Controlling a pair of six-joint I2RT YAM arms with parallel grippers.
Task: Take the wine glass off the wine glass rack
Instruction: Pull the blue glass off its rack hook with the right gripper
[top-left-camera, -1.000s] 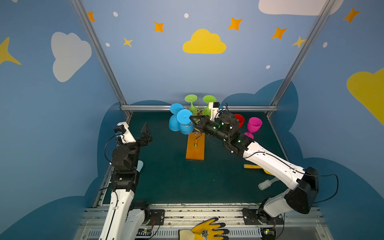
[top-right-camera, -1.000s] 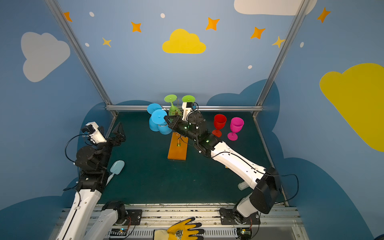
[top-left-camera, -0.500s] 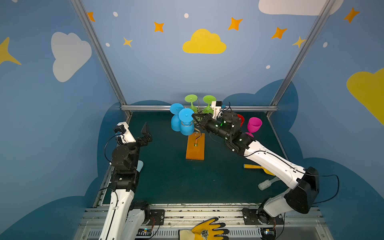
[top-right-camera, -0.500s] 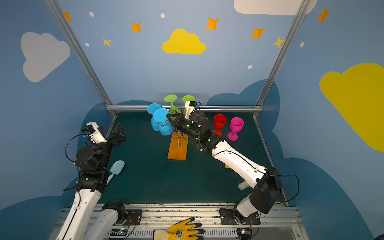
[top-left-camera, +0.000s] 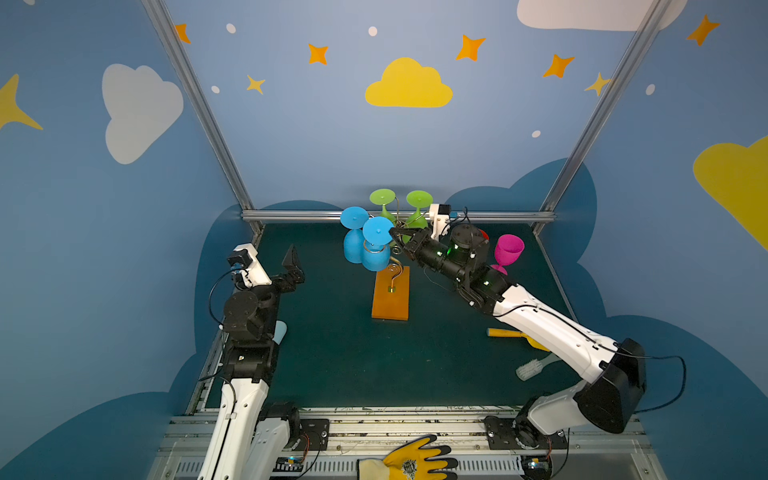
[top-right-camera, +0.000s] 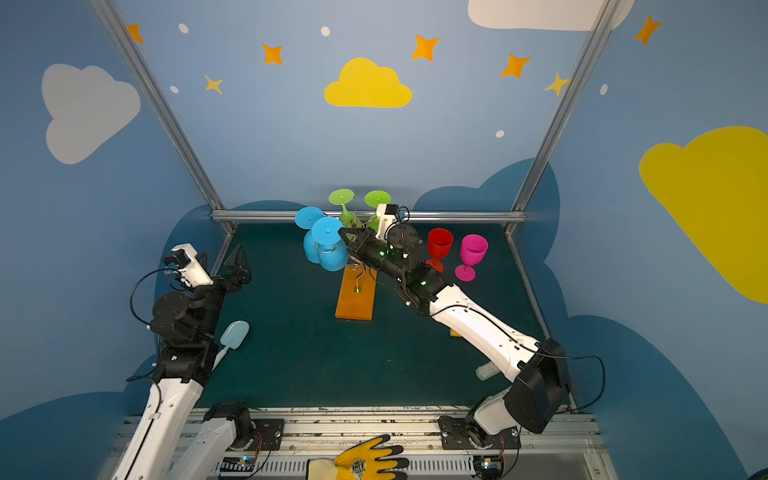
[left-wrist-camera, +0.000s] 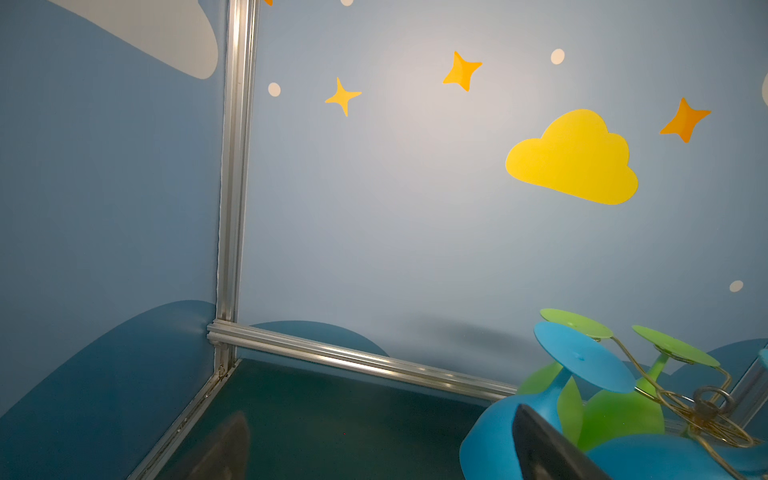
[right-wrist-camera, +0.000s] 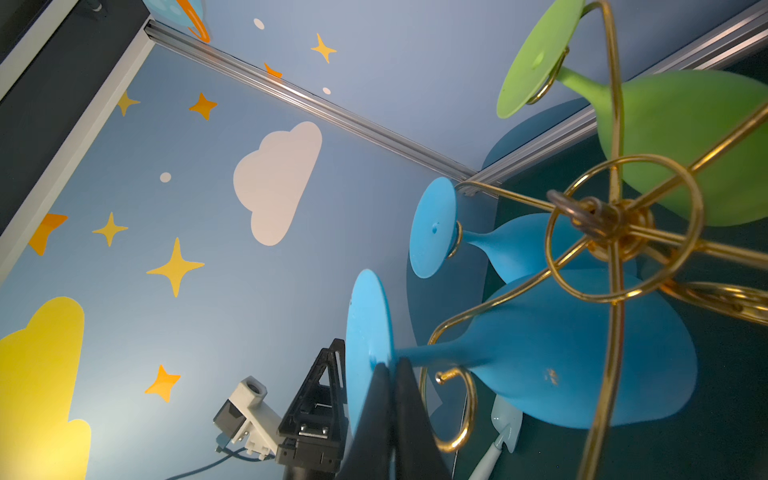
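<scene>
The wine glass rack (top-left-camera: 390, 297) is gold wire on an orange-brown wooden base, mid-table in both top views. Two blue and two green wine glasses hang upside down from it. The nearer blue wine glass (top-left-camera: 376, 257) (right-wrist-camera: 561, 361) hangs from a curled arm by its foot. My right gripper (top-left-camera: 394, 233) (right-wrist-camera: 390, 370) is closed on that glass, holding it between its fingertips where the stem meets the foot. My left gripper (top-left-camera: 294, 268) (left-wrist-camera: 386, 457) stands open and empty at the left, well apart from the rack.
A pink glass (top-left-camera: 508, 249) and a red glass (top-right-camera: 439, 245) stand upright to the right of the rack. A yellow tool (top-left-camera: 507, 333) and a white brush (top-left-camera: 530, 369) lie under my right arm. A pale blue spatula (top-right-camera: 235, 334) lies by my left arm.
My right gripper has moved slightly to the right at the blue glass's foot, and the glass has shifted a little with it. The left arm has stayed still.
</scene>
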